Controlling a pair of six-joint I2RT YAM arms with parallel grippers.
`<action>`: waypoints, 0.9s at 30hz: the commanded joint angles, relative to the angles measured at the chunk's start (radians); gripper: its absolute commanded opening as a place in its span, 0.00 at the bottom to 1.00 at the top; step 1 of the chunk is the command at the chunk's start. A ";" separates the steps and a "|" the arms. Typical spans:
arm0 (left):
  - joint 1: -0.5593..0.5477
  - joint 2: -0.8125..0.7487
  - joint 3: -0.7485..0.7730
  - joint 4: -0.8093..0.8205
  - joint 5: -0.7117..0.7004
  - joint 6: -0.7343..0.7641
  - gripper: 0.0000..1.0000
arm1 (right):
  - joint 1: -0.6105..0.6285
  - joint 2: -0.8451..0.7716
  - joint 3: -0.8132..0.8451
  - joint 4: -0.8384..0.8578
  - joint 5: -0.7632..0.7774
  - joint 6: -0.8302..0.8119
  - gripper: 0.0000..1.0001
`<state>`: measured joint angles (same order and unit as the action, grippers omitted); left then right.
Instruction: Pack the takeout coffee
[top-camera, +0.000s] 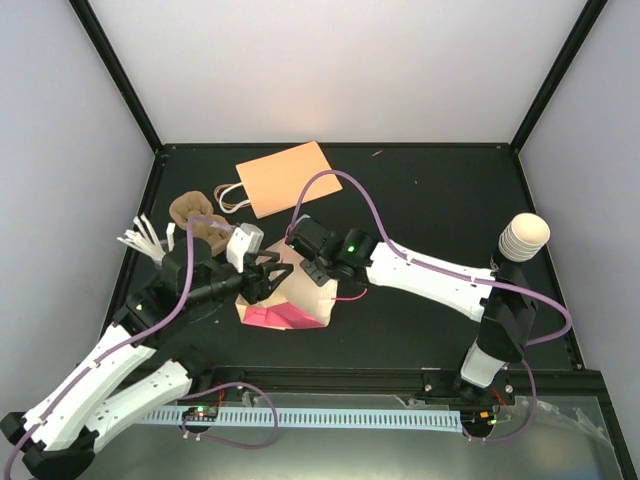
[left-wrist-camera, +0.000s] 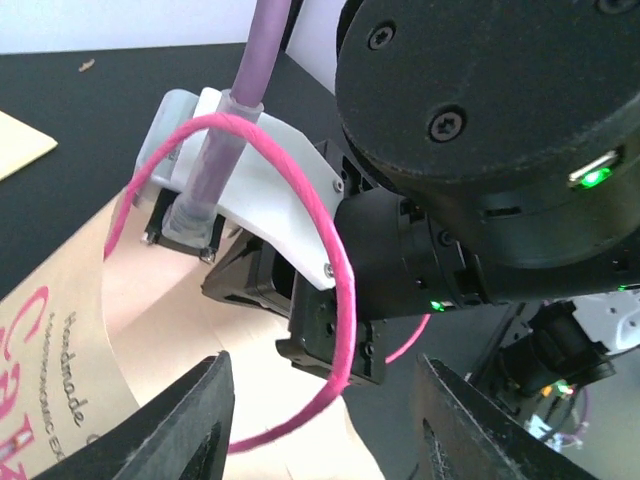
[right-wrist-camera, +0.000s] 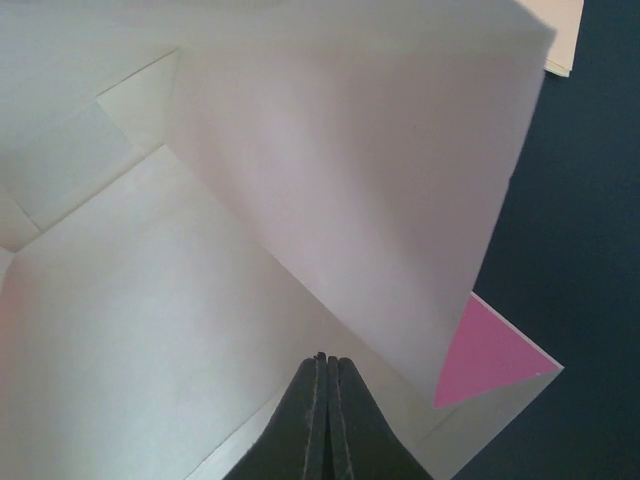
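My left gripper (left-wrist-camera: 326, 438) hangs with jaws spread at the mouth of the paper bag (top-camera: 287, 312), gripping nothing. My right gripper (right-wrist-camera: 328, 364) is clenched empty inside the bag. The takeout coffee (top-camera: 524, 237) sits well off to its right.

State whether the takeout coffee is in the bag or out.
Out. The takeout coffee sits at far right, well apart from the paper bag; the right wrist view shows no cup inside the bag.

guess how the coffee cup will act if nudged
The coffee cup stands upright and looks like paper, so probably light; a high nudge may tip it. Its ribbed wall likely grips well but could crush.
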<state>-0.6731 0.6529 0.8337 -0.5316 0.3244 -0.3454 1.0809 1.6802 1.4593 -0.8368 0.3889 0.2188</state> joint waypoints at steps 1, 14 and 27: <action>-0.011 0.010 0.010 0.060 -0.075 0.066 0.49 | -0.006 -0.004 0.033 0.021 -0.027 0.008 0.02; -0.012 0.062 0.064 0.087 -0.140 0.071 0.02 | -0.008 -0.019 0.036 0.016 -0.031 0.015 0.02; -0.011 0.114 0.164 0.015 -0.248 -0.016 0.02 | -0.039 -0.228 0.030 -0.079 0.008 0.049 0.06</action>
<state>-0.6811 0.7742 0.9390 -0.5182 0.1146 -0.3305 1.0622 1.5364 1.4750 -0.8715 0.3714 0.2424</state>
